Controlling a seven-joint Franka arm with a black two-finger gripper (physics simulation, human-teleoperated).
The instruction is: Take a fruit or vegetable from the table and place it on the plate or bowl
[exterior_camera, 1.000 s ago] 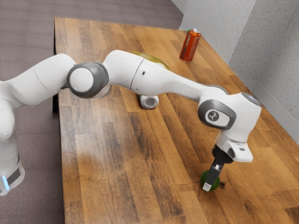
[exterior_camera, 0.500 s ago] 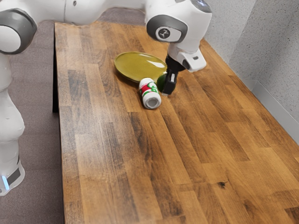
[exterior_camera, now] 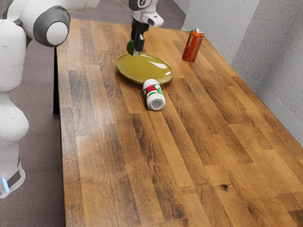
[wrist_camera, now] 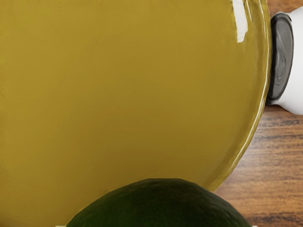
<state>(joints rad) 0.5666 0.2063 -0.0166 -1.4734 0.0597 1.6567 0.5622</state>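
A: Exterior view, entry one. State of the claw [exterior_camera: 137,50]?
B: Closed on the green fruit [exterior_camera: 129,47], pointing straight down. The fruit hangs over the far rim of the olive plate [exterior_camera: 151,71], lifted off the bench [exterior_camera: 189,156].
A: Long axis of the fruit?
B: The visible part reads taller than wide, so roughly upright. Which end points where, I cannot tell.
A: Other items?
B: The white can [exterior_camera: 153,94] lies on its side just beside the plate's near rim. The orange can [exterior_camera: 192,46] stands upright, well apart, toward the exterior view's right.
A: Wrist view.
B: The green fruit [wrist_camera: 158,203] sits directly under the hand, with the plate [wrist_camera: 118,85] glaze below it. The dark end of the white can [wrist_camera: 281,56] is beside the plate's rim, on the wood
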